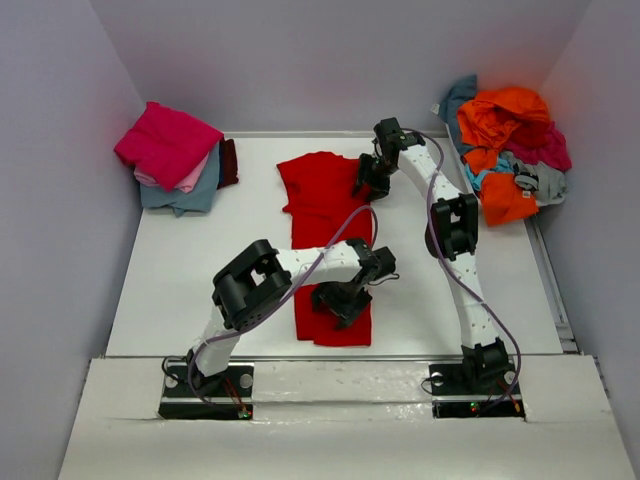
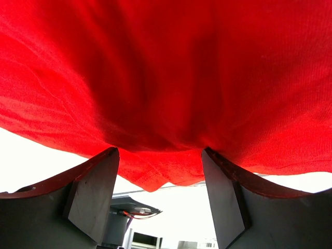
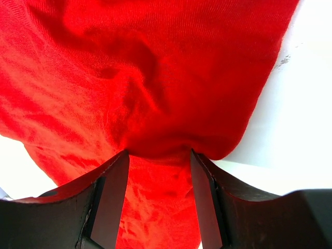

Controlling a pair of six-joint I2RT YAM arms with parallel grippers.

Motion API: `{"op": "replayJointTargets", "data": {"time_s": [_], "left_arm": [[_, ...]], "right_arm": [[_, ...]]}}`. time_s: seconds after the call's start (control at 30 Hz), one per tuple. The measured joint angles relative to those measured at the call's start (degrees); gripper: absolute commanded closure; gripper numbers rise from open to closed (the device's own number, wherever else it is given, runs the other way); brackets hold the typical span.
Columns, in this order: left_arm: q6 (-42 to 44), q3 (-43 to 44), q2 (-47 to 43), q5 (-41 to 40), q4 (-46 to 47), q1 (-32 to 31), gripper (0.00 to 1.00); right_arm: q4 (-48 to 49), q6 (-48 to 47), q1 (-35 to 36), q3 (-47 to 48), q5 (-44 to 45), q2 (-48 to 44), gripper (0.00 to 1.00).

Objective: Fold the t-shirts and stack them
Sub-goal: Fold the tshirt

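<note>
A bright red t-shirt lies in the middle of the white table as a long strip running from far to near. My left gripper sits on its near right part, and my right gripper on its far right edge. In the left wrist view the jaws of the left gripper stand wide apart, with the red cloth and its hem at the fingertips. In the right wrist view the right gripper also stands open, tips against a bulge of red cloth.
A stack of folded shirts sits at the back left: magenta on top, then pale pink and grey-blue, with maroon beside them. A loose heap with orange shirts lies at the back right. Grey walls stand on three sides.
</note>
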Motion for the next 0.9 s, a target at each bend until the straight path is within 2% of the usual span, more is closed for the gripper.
{"op": "replayJointTargets", "data": {"time_s": [0.47,0.6,0.67,0.9], "left_arm": [[-0.6,-1.9,-2.3,0.0,2.5,-0.1,0.22],[-2.8,-1.4,-4.9,-3.5,3.0,-0.4,0.22],[-3.9,0.2,-6.0,-5.5,2.5,-0.4,0.22],[-9.1,10.7,-9.3,-13.9,-0.3,0.0,0.21]], "right_arm": [[0.3,-1.3,0.0,1.0,1.7,0.0,0.41],[2.2,-1.4,-0.3,-2.2,2.6,-1.7,0.4],[2.9,-1.7,-0.3,-5.2,3.7,-3.7,0.4],[1.6,-3.1,-0.7,-5.4,5.9,-7.5,0.4]]}}
